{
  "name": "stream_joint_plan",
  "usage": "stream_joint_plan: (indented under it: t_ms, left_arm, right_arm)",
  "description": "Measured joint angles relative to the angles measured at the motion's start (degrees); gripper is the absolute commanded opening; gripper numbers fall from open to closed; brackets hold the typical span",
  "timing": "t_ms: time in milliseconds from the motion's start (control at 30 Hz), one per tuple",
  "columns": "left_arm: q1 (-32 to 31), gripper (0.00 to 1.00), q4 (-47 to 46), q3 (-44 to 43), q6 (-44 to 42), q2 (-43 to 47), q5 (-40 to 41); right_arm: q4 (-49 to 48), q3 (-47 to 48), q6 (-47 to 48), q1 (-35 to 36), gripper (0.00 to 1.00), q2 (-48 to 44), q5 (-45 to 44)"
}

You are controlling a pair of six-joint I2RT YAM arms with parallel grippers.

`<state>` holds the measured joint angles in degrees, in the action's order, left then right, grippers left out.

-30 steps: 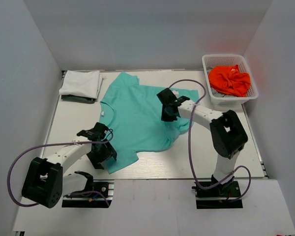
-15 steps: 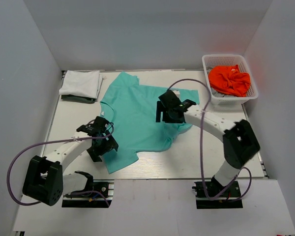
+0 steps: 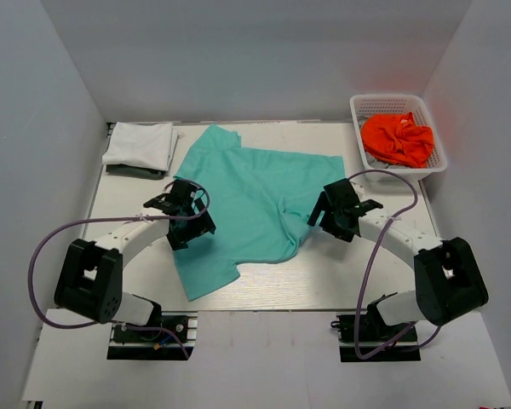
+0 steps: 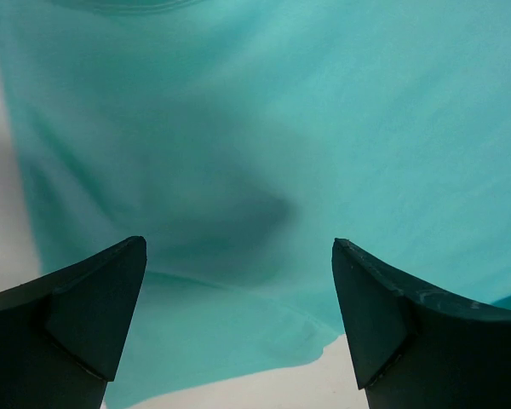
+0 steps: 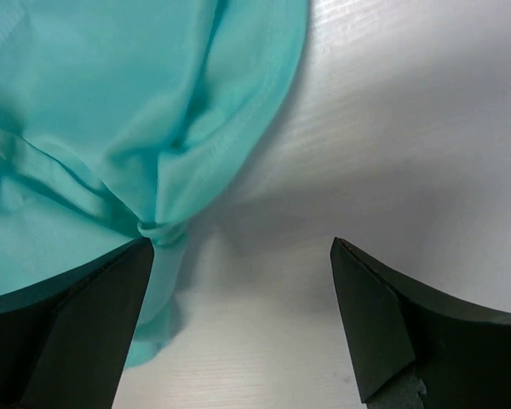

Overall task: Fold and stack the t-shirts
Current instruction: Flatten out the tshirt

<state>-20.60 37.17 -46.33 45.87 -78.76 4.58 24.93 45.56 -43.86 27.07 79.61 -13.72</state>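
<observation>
Two hands flank the teal t-shirt, which lies spread across the middle of the bench, its longer run seemingly side to side between them. The left hand hangs over the shirt's left margin, fingers spread wide with nothing between them, and cloth fills its wrist view. The right hand, equally spread and empty, sits just off the shirt's right edge over bare bench, with a bunched fold of that edge beside one finger. Each arm looks nearest its own side, and the rumpled right edge likely wants flattening first. Back-left of the teal shirt, a folded white t-shirt rests on a dark one. Back-right, an orange t-shirt fills a basket.
</observation>
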Motion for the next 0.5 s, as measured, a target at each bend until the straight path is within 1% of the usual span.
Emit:
stream_joint_plan:
  t_ms: [67, 167, 200, 267, 367, 433, 500]
  left_arm:
    - [0.00, 1.00, -2.58, 0.24, -0.94, -2.60, -1.60]
    - [0.00, 1.00, -5.03, 0.46, -1.88, -5.25, -2.56]
    - [0.00, 1.00, -5.46, 0.76, -2.01, -5.73, -2.56]
    - [0.00, 1.00, -6.03, 1.01, -2.36, -5.99, -2.64]
    - [0.00, 1.00, -6.62, 1.40, -2.40, -5.79, -2.62]
    - [0.00, 1.00, -6.88, 1.64, -2.38, -5.62, -2.58]
    - [0.00, 1.00, -7.08, 1.77, -2.34, -5.53, -2.56]
  right_arm:
    - [-3.37, -0.94, -0.81, -1.62, 0.85, -0.09, 1.09]
    - [-9.33, -4.02, -1.66, -4.04, 0.80, -1.27, 3.21]
    - [-10.80, -5.27, -2.12, -4.87, 0.74, -1.90, 3.91]
    - [-12.87, -7.10, -2.51, -6.23, 0.68, -2.67, 5.33]
    - [-14.49, -7.87, -3.10, -7.63, 0.67, -2.51, 7.13]
    - [-15.74, -7.91, -3.23, -8.28, 0.63, -2.14, 8.44]
    - [-17.46, -8.09, -3.43, -8.83, 0.61, -1.44, 9.86]
